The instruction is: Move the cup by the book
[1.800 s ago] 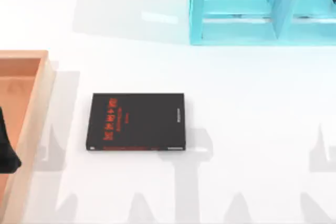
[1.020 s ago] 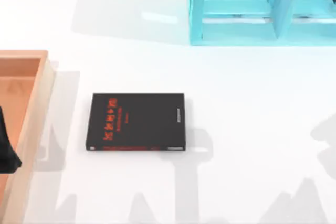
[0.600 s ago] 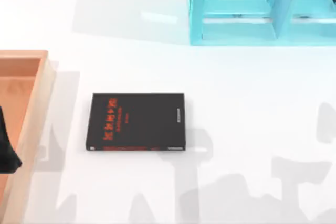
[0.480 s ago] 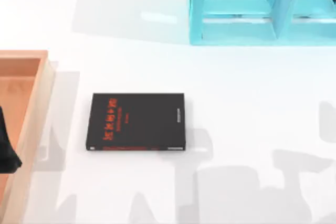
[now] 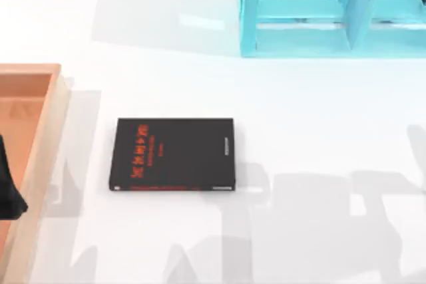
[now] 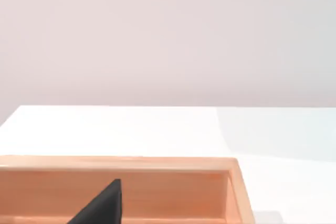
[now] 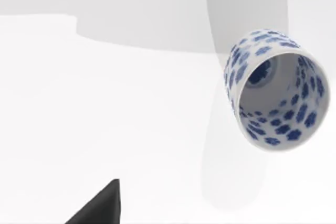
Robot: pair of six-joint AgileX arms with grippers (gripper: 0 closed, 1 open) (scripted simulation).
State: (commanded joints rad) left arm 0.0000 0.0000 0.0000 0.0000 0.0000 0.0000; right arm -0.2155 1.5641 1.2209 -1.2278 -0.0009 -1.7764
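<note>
cup [image 7: 275, 90]: white, blue dots | book [image 5: 173, 155]: black, red-orange lettering

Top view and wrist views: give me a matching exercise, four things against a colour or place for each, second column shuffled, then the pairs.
Things:
1. book
2. cup
3. tray
4. shelf

Descriptions:
A. turquoise, at the table's far edge, right of centre
B. black with red-orange lettering, flat on the table
C. light wood, at the table's left edge
D. white with blue dots, open mouth toward the right wrist camera

Pairs: 1-B, 2-D, 3-C, 4-A
</note>
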